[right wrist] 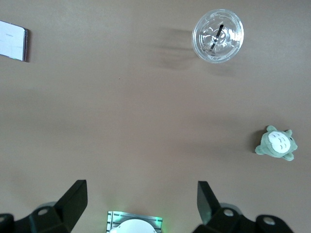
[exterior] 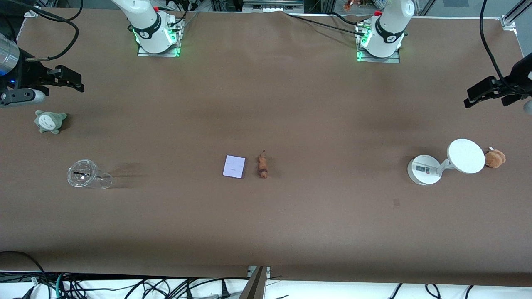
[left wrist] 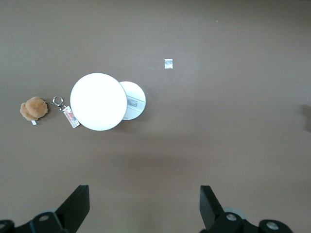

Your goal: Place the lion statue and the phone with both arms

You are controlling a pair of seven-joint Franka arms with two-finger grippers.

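Mid-worktop the phone lies just beside the lion statue; the cup and plush lie toward the right arm's end; the stand toward the left arm's.

Robot lab: bolted arm bases, cables.

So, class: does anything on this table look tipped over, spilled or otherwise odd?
Yes, though the clear cup, toward the right arm's end of the table, stands upright with its lid on and nothing looks spilled: the lion statue lies flat beside the phone.
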